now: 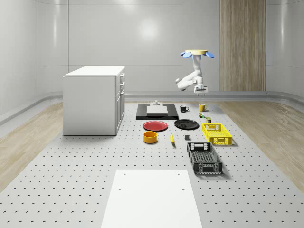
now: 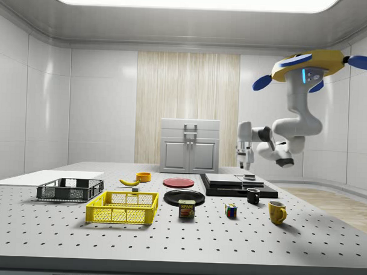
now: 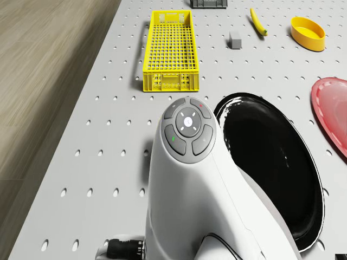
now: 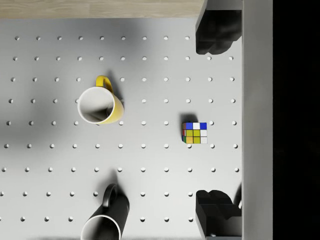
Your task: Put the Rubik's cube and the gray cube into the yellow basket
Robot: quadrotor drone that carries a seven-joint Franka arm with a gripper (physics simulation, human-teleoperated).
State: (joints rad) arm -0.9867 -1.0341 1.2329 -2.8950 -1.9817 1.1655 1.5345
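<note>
The drone [image 2: 311, 65] hovers high over the far end of the table [image 1: 71, 180]. Its gripper [image 4: 216, 122] hangs above the Rubik's cube [image 4: 195, 133], fingers [image 4: 215, 32] wide apart, holding nothing. The yellow basket [image 1: 217, 133] sits near the cube, and the small gray cube [image 3: 235, 39] lies just beside the basket.

Two baskets sit on the table: one yellow basket [image 1: 217, 133] and one dark basket [image 1: 204, 158]. There are two mugs, a yellow mug [image 4: 100, 104] and a black mug [image 4: 106, 218]. Two plates, a red plate [image 1: 156, 125] and a black plate [image 1: 186, 124]. One Rubik's cube [image 4: 195, 133], one gray cube [image 3: 236, 39], one banana [image 1: 172, 138], one orange bowl [image 1: 150, 137], one can [image 2: 186, 208].
</note>
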